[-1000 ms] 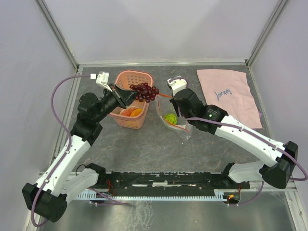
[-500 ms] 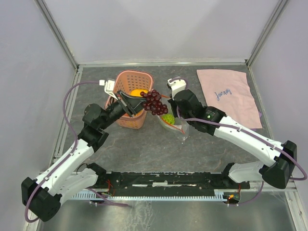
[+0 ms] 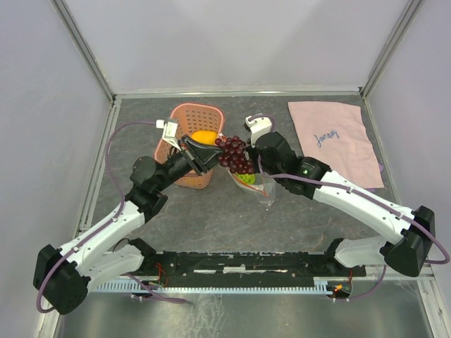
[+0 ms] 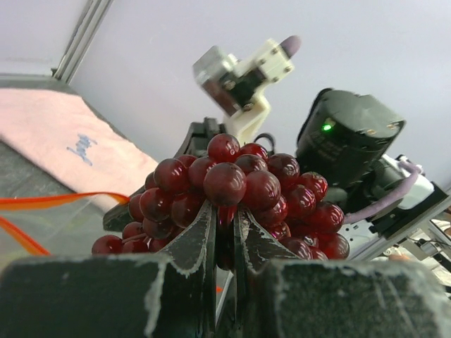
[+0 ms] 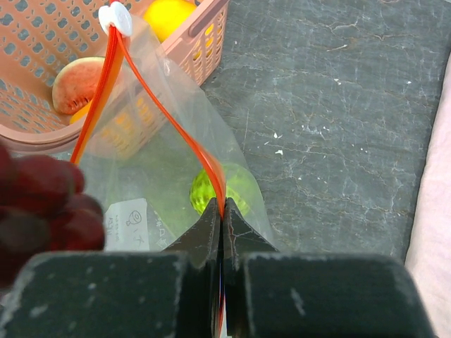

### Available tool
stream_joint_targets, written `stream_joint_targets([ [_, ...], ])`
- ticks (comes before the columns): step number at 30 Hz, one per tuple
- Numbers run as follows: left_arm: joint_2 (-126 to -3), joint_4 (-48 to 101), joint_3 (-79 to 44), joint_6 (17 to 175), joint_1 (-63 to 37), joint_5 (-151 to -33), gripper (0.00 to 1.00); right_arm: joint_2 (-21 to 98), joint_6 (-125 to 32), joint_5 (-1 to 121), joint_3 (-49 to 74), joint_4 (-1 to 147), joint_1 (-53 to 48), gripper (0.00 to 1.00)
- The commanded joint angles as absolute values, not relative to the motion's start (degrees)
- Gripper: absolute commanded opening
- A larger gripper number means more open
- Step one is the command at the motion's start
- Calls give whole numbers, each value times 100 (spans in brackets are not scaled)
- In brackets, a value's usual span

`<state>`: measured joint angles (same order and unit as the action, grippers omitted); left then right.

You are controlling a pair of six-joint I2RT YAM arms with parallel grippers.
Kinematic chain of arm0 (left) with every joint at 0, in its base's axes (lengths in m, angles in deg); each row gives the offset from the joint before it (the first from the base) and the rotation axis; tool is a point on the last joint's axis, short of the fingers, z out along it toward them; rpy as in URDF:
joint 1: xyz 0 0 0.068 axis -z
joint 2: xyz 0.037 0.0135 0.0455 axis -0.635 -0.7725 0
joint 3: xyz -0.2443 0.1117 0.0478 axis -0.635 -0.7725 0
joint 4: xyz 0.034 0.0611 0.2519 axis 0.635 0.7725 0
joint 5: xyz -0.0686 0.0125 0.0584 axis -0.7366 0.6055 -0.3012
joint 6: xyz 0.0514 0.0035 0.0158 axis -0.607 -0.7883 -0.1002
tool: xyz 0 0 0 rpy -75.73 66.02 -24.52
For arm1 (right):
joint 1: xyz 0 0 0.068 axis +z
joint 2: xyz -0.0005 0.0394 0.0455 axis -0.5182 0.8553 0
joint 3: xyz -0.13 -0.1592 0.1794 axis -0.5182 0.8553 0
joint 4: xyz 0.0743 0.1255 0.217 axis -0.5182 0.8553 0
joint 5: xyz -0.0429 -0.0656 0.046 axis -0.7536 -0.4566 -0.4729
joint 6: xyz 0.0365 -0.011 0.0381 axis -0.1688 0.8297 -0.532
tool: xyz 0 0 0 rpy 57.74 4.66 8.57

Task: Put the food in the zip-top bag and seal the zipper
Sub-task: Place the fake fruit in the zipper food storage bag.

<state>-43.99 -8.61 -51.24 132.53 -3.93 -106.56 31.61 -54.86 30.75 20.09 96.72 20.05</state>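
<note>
Left gripper (image 4: 225, 211): jaws nearly together, clamped on the underside of the grapes (image 4: 239, 186). The bunch sits on top of the fingertips, off the table (image 5: 331, 105). In the top view it hangs between the basket (image 3: 184, 176) and the right arm's wrist, over the upper end of the bag (image 3: 257, 189). In the right wrist view the grapes are a dark red blur at the left edge, just beside the bag mouth. Can't tell if they touch the plastic.

Right gripper (image 5: 221, 211): jaws together, pinching the zipper (image 5: 169, 123) on one side of the bag's mouth. From the white slider the two red-orange strips run apart, one of them to the pinch, so the mouth is open. The slider end sits up by the basket rim and the plastic leans on the basket wall.

Green ball (image 5: 236, 186) is inside the bag, just past the right fingertips. A printed label shows through the plastic lower left.

In the basket there's a yellow fruit (image 5: 169, 14) at the far side and a peach-coloured one (image 5: 77, 81) behind the strip.

Pink cloth (image 3: 338, 141) lies flat at the table's far right, well apart from the bag.
</note>
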Motion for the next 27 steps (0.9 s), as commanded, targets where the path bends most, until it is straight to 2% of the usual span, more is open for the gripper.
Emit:
stream_joint_targets([
  [1,-4495,-1287,-5278,13128,-367,-10488,3,2864,-5579,3139,2043,9475,1994,1],
  [13,-4600,169,-5361,12108,-378,-9861,3,2650,-5563,3210,2064,9523,1994,1],
  [20,-4838,1894,-4577,11262,-309,-9400,3,2710,-5545,3388,1965,9676,1994,1],
  [27,-5111,2821,-3873,10698,414,-8532,7,2767,-5528,3575,1850,9826,1998,1],
])
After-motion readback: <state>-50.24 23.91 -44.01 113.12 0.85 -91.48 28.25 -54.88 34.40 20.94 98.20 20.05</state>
